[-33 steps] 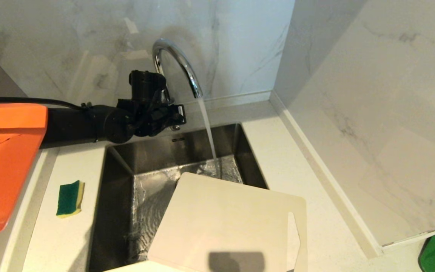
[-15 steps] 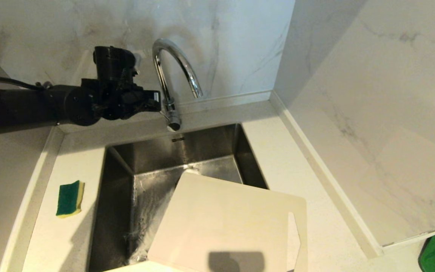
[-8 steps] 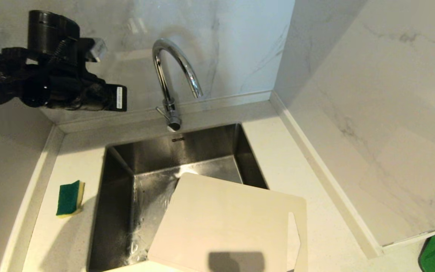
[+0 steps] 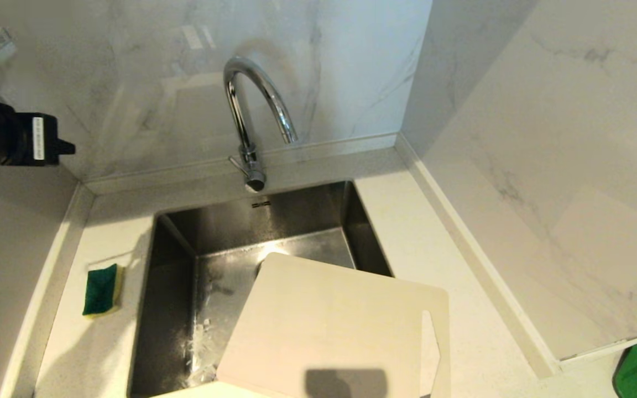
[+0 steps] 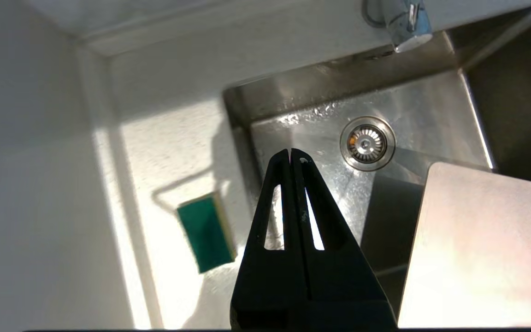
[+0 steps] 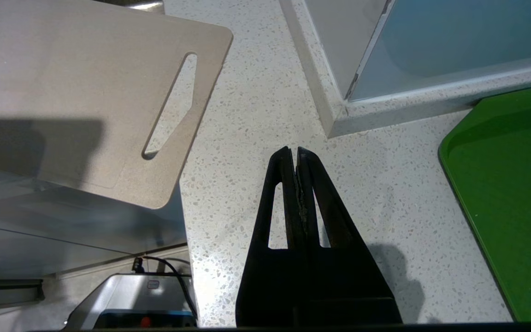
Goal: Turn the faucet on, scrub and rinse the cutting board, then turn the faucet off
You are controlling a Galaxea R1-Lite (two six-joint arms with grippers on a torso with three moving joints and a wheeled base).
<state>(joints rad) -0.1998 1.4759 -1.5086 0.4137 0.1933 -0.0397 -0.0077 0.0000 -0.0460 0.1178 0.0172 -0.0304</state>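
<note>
Fingers (image 5: pixel 300 184) of the left gripper (image 5: pixel 292 157) pressed together, empty, high above the sink (image 4: pixel 175 243); with the faucet (image 4: pixel 252 105) dry, retreat should clear the cutting board (image 4: pixel 329 326).

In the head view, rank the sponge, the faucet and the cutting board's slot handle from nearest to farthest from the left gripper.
The left gripper, shut, sits at that view's far left edge, in front of the wall.
1. Sponge: on the counter left of the sink, below the gripper.
2. Faucet: behind the sink, to the gripper's right.
3. Slot handle: at the cutting board's right end, clearly farthest.
</note>
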